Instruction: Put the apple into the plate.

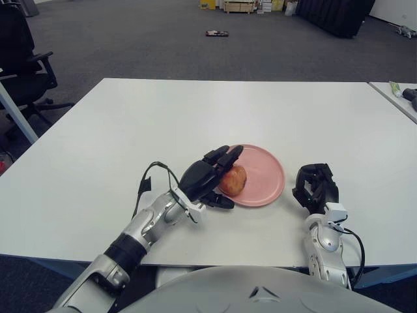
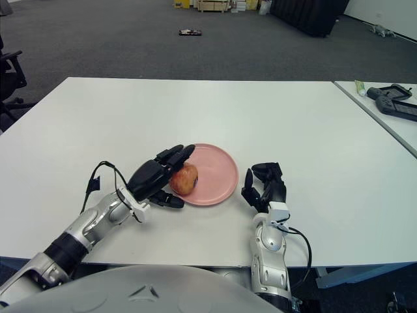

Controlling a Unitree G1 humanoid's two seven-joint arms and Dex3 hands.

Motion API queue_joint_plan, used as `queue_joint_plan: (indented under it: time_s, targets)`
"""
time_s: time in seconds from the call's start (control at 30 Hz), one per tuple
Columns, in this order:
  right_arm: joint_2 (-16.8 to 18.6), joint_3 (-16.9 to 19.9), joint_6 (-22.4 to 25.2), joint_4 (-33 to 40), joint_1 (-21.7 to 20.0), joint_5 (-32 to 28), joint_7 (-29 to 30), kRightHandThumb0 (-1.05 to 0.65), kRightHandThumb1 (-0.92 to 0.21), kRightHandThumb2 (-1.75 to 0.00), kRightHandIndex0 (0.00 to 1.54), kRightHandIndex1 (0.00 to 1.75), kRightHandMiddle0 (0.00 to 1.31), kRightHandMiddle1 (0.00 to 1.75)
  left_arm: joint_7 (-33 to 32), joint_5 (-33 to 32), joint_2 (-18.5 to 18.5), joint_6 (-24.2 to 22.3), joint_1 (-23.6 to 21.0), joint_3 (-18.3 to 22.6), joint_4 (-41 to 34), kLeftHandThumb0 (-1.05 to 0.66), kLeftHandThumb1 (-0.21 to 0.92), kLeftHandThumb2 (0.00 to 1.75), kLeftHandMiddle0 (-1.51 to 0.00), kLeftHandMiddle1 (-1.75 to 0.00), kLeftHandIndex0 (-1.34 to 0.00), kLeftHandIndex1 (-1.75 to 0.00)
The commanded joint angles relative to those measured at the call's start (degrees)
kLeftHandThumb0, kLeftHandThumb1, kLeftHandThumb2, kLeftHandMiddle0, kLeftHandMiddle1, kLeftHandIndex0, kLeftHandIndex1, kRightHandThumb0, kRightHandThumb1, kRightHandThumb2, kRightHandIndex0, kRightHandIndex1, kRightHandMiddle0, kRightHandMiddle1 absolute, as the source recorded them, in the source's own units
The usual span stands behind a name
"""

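Fingers of the left hand cup the reddish-yellow round apple over the near-left rim of the pink round plate, apparently for release, while the right hand shows curled and empty beside the plate's right.

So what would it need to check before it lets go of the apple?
1. Apple is over the plate, not the bare table: ok, it shows at the plate's left rim area.
2. Apple is resting on the plate rather than held above it: cannot tell.
3. Left hand has the apple under control: ok, its fingers wrap around it.
4. Apple is far enough from the rim not to roll off: not ok, it sits close to the left edge.
5. Right hand is out of the way: ok, it shows right of the plate, holding nothing.
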State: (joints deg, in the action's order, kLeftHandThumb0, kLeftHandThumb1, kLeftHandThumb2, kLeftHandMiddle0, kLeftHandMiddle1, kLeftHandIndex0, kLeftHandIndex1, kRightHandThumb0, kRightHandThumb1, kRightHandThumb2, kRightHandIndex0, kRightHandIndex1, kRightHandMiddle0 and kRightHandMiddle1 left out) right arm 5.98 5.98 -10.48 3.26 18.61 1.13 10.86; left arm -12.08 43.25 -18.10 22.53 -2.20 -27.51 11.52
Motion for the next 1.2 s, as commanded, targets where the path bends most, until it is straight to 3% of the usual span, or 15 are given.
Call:
queue_joint_plan:
  time_s: [0.0,0.27,0.53,0.77,0.97,1.17]
  targets:
    - [-0.22,-0.20,-0.49,-0.12,-0.64,0.23,-0.27,-0.38,-0.66,-0.88,0.54,1.30,0.35,1.75,-3.18,-1.79,1.46,-0.85,1.22,2.49,-0.28,-1.05,0.89,0.19,0.00,0.00,0.00,0.00]
    - [-0.10,-0.02,-0.63,-0.24,-0.55,-0.86,-1.00,-0.38,-0.67,-0.88,0.54,1.30,0.35,1.75,-11.29,-7.97,7.15,1.09,3.76,7.60,1.70,-1.05,0.89,0.21,0.00,0.00,0.00,0.00]
    - [0.25,0.11,-0.51,-0.22,-0.53,-0.75,-0.68,-0.38,-0.67,-0.88,0.53,1.29,0.35,1.75,-19.59,-10.36,10.90,3.91,3.54,11.70,5.89,-1.02,0.92,0.64,0.00,0.00,0.00,0.00]
    - [0.45,0.21,-0.47,-0.19,-0.60,-0.67,-0.45,-0.38,-0.66,-0.88,0.53,1.29,0.35,1.75,-23.39,-13.79,14.13,5.74,4.54,15.09,6.73,-0.89,0.92,0.86,0.00,0.00,0.00,0.00]
    - [0.53,0.25,-0.26,-0.20,-0.66,-0.46,-0.28,-0.38,-0.66,-0.89,0.54,1.30,0.35,1.75,-20.75,-23.25,17.74,9.71,5.36,17.92,7.45,-0.62,0.92,0.89,0.00,0.00,0.00,0.00]
    - [0.18,-0.01,-0.62,-0.33,-0.67,-0.17,-0.63,-0.39,-0.65,-0.90,0.56,1.31,0.36,1.75,-16.53,-32.48,21.48,8.61,6.64,20.86,5.57,-0.59,0.92,0.93,0.00,0.00,0.00,0.00]
